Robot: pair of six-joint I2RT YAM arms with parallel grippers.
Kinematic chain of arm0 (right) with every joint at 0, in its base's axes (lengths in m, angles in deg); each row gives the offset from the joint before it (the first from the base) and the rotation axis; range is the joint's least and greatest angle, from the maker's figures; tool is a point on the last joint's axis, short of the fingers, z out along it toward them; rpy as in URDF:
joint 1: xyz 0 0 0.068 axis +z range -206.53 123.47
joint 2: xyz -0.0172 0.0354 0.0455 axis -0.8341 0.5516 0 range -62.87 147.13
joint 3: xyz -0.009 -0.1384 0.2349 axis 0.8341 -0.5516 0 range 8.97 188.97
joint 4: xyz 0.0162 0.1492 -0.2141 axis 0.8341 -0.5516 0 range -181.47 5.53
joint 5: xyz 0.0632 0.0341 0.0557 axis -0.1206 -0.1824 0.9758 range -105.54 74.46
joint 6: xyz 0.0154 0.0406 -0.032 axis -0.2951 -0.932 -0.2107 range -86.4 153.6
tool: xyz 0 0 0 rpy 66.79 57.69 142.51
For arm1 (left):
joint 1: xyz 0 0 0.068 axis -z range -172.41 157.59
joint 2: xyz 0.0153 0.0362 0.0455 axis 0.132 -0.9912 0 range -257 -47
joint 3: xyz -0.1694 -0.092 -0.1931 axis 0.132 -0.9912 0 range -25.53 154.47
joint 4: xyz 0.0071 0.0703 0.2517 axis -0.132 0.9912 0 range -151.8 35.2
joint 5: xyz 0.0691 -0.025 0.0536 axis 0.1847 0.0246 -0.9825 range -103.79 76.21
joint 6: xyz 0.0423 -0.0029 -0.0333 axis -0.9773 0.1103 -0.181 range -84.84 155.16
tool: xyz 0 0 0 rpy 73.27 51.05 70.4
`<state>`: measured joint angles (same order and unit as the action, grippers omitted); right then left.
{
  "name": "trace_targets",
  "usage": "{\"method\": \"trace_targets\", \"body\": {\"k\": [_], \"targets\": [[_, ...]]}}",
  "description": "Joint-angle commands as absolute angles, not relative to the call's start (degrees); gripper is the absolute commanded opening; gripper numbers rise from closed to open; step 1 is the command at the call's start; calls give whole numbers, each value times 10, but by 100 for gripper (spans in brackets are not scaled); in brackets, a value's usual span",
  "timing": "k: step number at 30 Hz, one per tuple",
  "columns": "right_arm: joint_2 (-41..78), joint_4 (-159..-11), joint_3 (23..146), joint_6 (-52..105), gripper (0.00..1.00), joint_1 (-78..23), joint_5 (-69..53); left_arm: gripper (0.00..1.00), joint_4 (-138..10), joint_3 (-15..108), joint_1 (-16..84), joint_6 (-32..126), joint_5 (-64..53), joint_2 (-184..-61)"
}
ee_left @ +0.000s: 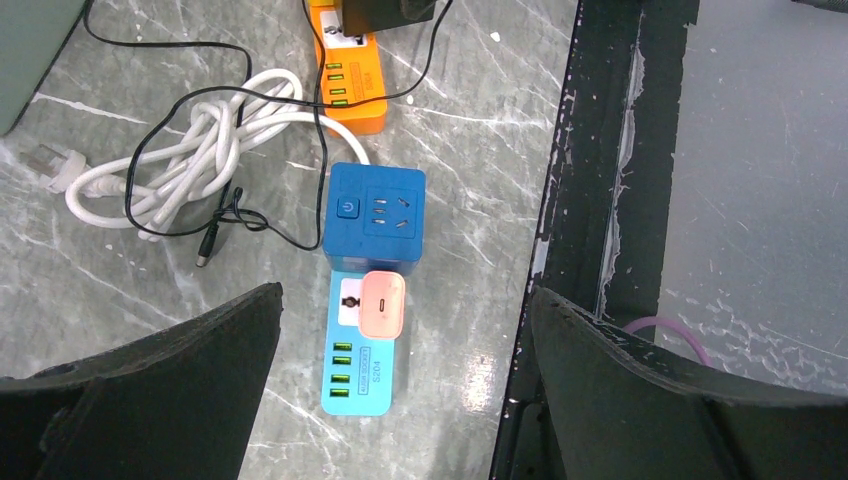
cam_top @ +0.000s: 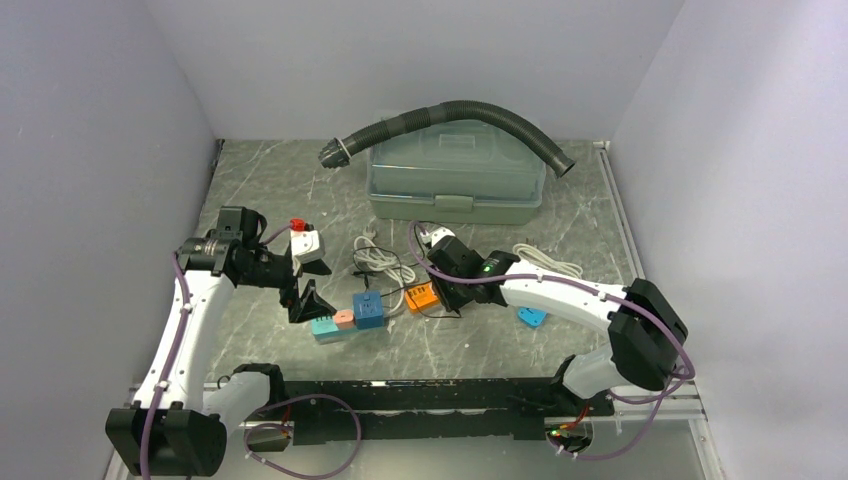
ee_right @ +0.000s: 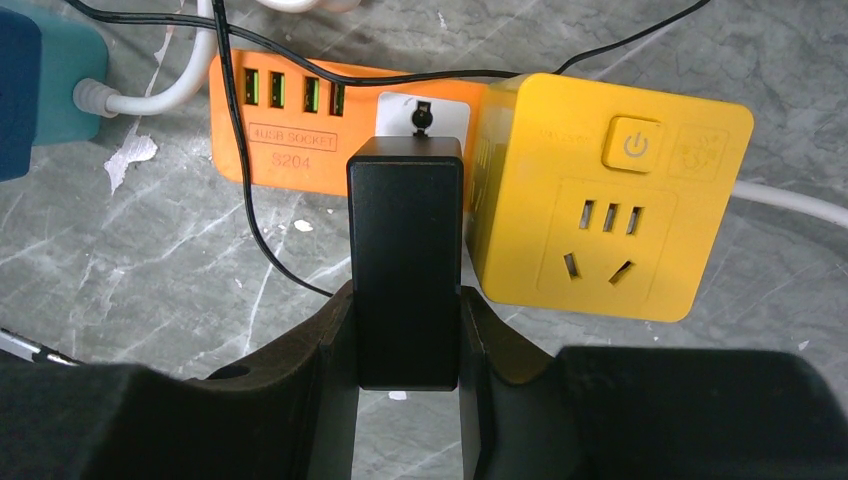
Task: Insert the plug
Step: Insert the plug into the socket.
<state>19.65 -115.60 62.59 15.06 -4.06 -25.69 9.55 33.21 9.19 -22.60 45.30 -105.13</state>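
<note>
My right gripper [ee_right: 405,325] is shut on a black plug [ee_right: 405,260], its fingers pressed on both long sides. The plug's far end sits over the white socket face [ee_right: 425,108] of an orange power strip [ee_right: 290,140], right beside a yellow socket cube [ee_right: 610,195]. Its pins are hidden, so I cannot tell whether they are in. From above, the right gripper [cam_top: 440,262] hovers at the orange strip [cam_top: 421,295]. My left gripper [ee_left: 405,295] stands wide open above a light blue strip [ee_left: 362,385] carrying a pink charger [ee_left: 381,305] and a dark blue cube [ee_left: 375,210].
A coiled white cable [ee_left: 200,140] and a thin black lead [ee_left: 205,250] lie behind and between the strips. At the back stands a grey lidded box [cam_top: 455,175] with a black hose [cam_top: 450,112] over it. A white block sits on the left arm's wrist. A black rail [cam_top: 430,395] lines the near edge.
</note>
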Motion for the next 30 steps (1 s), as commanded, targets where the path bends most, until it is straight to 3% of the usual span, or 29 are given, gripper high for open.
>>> {"method": "trace_targets", "body": {"k": [1,27,30], "targets": [[215,-1177,636,150,0,-41,-236,99,98,331,93,-232,481,-1040],[288,-1230,683,174,0,-52,-196,99,110,326,93,-255,488,-1030],[291,-1245,711,166,42,-53,-204,99,115,328,93,-257,488,-1029]]}}
